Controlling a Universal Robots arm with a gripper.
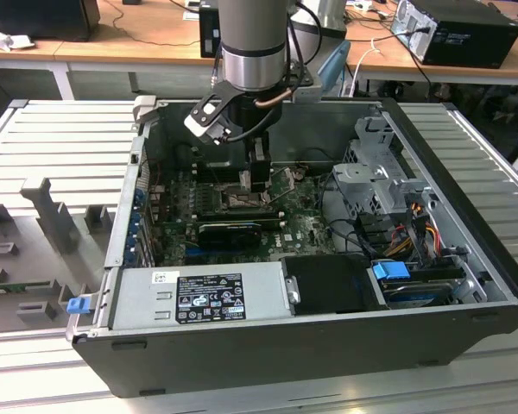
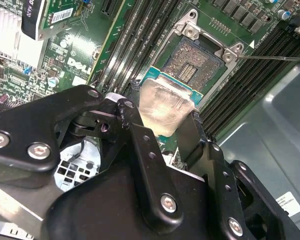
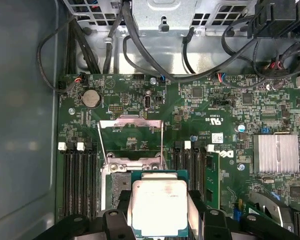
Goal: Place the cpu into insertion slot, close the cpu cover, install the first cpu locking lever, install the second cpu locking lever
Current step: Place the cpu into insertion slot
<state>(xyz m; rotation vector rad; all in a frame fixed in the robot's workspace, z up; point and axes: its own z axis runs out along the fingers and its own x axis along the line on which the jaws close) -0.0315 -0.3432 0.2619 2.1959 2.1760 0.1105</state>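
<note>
The fingers (image 2: pixel 190 134) are clamped on the cpu (image 2: pixel 165 106), one against each of two opposite edges. That grip leaves the pale metal face up and roughly level, and I judge it keeps the contact side underneath untouched. The chip sits between the fingertips and projects a little past them.

The insertion slot (image 2: pixel 192 60) lies just ahead of the fingers and below the chip. Much of its dark pin grid is uncovered beyond the chip's forward edge, so the chip is not yet squared over it. The chip seems to hang slightly above the socket frame, though from these angles I cannot tell whether its near edge touches.

In the first wrist view the cpu cover (image 3: pixel 131 120) is farther out beyond the fingers. It is swung open away from the socket, which leaves the way down free for the chip (image 3: pixel 157 207).

In the exterior view the arm reaches down into the open computer case (image 1: pixel 466 155), low over the green motherboard (image 1: pixel 306 226).
</note>
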